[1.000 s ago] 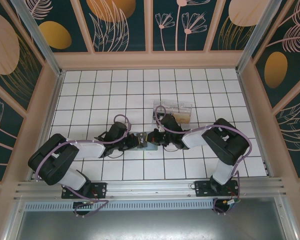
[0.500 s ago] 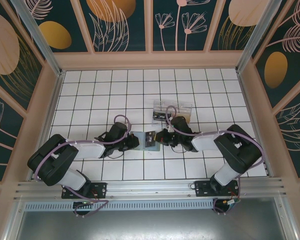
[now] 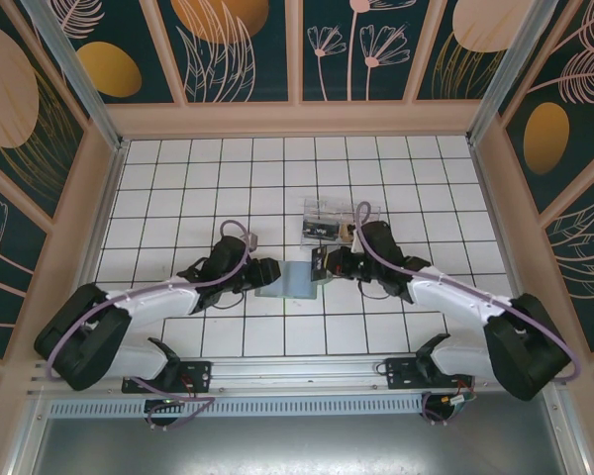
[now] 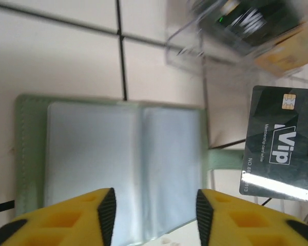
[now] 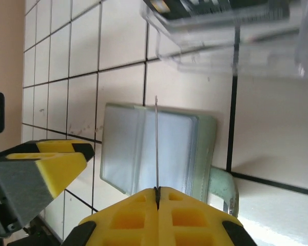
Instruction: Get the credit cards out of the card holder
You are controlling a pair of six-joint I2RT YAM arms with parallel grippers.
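The card holder [image 4: 113, 159], a soft grey-green bifold with clear sleeves and a green side tab [image 5: 223, 187], lies open and flat on the tiles [image 3: 289, 281]. My left gripper [image 4: 155, 215] hovers over its near edge, open, with nothing between the fingers. My right gripper [image 5: 157, 190] is shut on a credit card [image 4: 280, 148], dark with "VIP" and a chip on it. From the right wrist that card [image 5: 156, 143] shows edge-on above the holder [image 5: 143, 154]. Seen from the top, the right gripper [image 3: 322, 265] is just right of the holder and the left gripper [image 3: 267, 272] just left of it.
A clear plastic box [image 3: 329, 220] stands just behind the holder, with a dark card and a yellowish one inside [image 4: 246, 25]. It also appears above the holder in the right wrist view [image 5: 220, 31]. White tiled table lies all round, with walls at the sides.
My left gripper has opened and let go of the card holder, which now lies flat. My right gripper has pulled the dark card out and drawn back to the right.
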